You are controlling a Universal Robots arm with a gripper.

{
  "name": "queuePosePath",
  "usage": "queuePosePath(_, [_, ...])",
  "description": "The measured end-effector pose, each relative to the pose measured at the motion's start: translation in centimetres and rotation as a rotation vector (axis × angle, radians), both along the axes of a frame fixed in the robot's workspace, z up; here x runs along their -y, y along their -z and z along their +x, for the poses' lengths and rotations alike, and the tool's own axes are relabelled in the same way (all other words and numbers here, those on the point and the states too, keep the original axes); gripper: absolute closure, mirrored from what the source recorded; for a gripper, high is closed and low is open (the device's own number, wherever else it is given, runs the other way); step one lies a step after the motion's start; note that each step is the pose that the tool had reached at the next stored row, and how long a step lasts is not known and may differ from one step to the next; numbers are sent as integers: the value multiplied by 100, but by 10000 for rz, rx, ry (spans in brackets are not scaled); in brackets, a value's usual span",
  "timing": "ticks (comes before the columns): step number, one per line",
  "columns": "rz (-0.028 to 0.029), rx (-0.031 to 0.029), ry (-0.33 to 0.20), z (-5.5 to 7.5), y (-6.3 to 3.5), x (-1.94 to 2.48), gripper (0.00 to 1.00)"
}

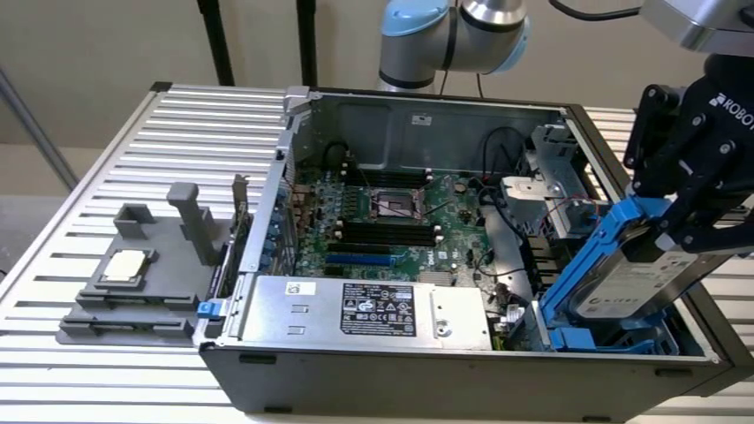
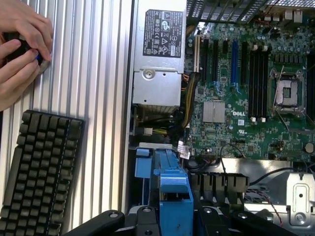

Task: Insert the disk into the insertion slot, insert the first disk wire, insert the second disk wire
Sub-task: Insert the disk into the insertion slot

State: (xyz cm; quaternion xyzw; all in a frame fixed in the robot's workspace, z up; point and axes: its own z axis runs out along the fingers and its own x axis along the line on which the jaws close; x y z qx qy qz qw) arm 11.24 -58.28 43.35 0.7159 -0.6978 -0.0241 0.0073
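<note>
The tool [image 1: 681,221] is pinched on the disk [image 1: 637,281], its black fingers [image 1: 655,168] pressing the blue carrier [image 1: 595,247] from both sides. The disk hangs tilted at about four o'clock in the exterior view, with its labelled face turned toward eight o'clock and its upper end leaning toward one o'clock. Its lower end is down among the blue rails of the insertion slot [image 1: 589,340], in the case's five o'clock corner; I cannot tell whether it has seated there.

The open computer case [image 1: 471,375] stands on a ribbed metal bench [image 1: 71,221]. Inside it, the silver power-supply box [image 1: 365,309] lies at six o'clock, and the green board [image 1: 401,221] is in the middle. At nine o'clock on the bench sits a grey fixture [image 1: 130,300] with a small square chip [image 1: 124,265] on it.

In the wrist view, a black keyboard [image 2: 39,172] lies on the bench beside the case, and a person's hands [image 2: 19,49] rest on the ribs just beyond it.
</note>
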Motion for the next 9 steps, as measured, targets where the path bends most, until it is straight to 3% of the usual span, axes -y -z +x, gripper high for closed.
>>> queuePosePath(9, [25, 0, 0, -8, 32, 0, 67])
